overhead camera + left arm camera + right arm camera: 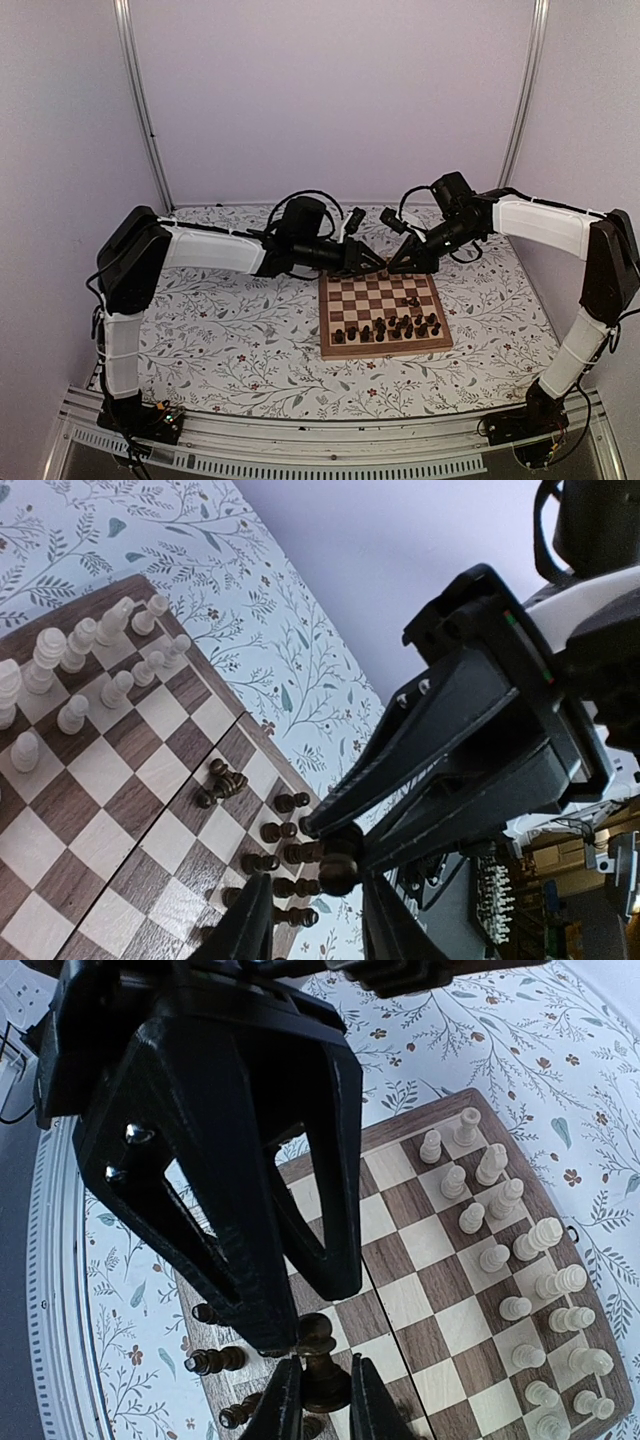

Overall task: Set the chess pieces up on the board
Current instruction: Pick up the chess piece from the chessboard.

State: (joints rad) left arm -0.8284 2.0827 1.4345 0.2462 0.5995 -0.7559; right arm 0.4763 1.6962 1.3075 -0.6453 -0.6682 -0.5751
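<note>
The board point(385, 312) lies mid-table on the floral cloth. Dark pieces point(390, 328) stand in its near rows, and one more point(412, 301) sits apart. Cream pieces point(520, 1260) fill the far rows; they also show in the left wrist view point(80, 650). My right gripper point(324, 1368) is shut on a dark pawn point(322, 1345) and holds it above the board. My left gripper point(317, 882) is open, with its fingers on either side of the same pawn point(340, 863). Both grippers meet over the board's far edge: the left point(378, 264) and the right point(398, 266).
A dark piece point(222, 783) lies toppled on a board square. The floral cloth point(240, 340) covers the table around the board. Plain walls and two metal posts point(140, 100) close in the back. Cables point(300, 200) loop above the left wrist.
</note>
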